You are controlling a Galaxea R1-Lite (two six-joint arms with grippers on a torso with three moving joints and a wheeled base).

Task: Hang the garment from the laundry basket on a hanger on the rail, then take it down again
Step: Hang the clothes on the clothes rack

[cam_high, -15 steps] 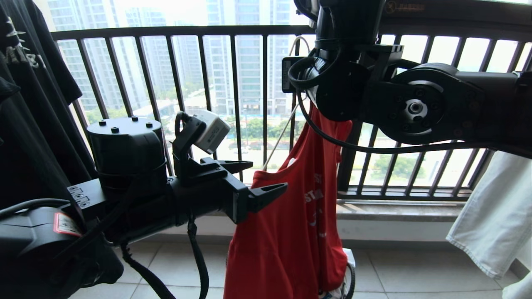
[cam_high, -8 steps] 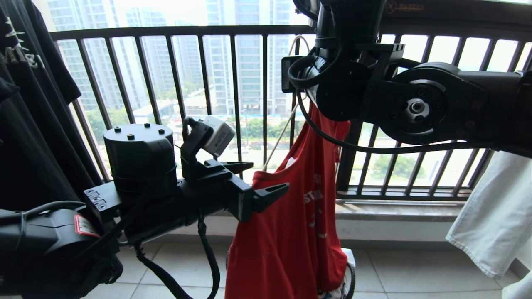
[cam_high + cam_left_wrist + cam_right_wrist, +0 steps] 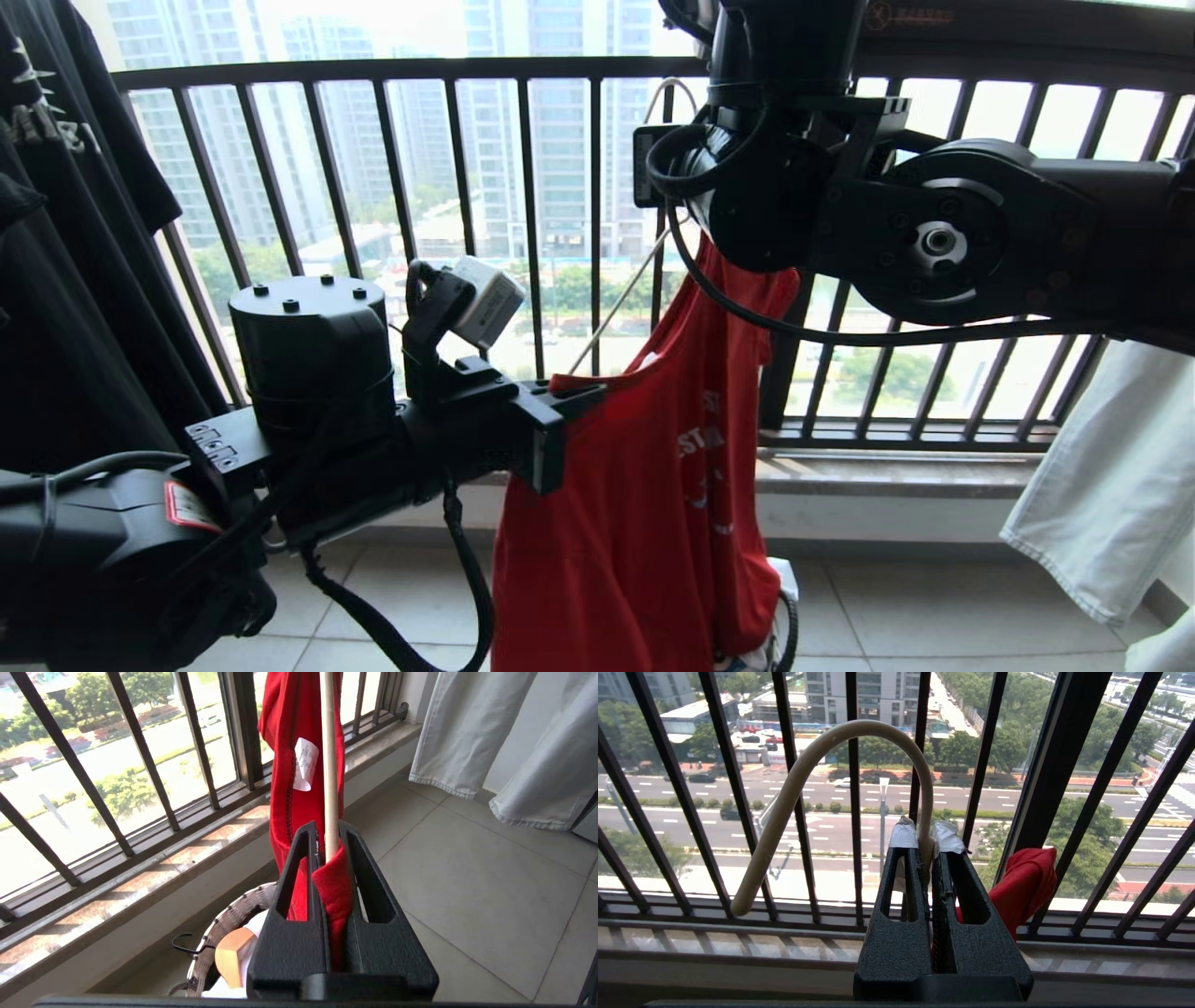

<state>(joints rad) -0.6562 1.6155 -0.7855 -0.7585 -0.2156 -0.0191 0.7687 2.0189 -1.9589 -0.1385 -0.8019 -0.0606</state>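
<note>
Between the left tool [image 3: 332,851] fingers sits clamped garment [image 3: 299,812]; right tool [image 3: 925,858] grips hanger [image 3: 822,765].

The garment [image 3: 644,504] hangs before the window railing [image 3: 523,215], above the laundry basket [image 3: 219,933], between both arms.

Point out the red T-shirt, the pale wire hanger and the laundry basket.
red T-shirt [image 3: 644,523]: head view, on the hanging front panel.
wire hanger [image 3: 859,730]: right wrist view, top of the hook's curve.
laundry basket [image 3: 219,926]: left wrist view, on the woven rim.
</note>
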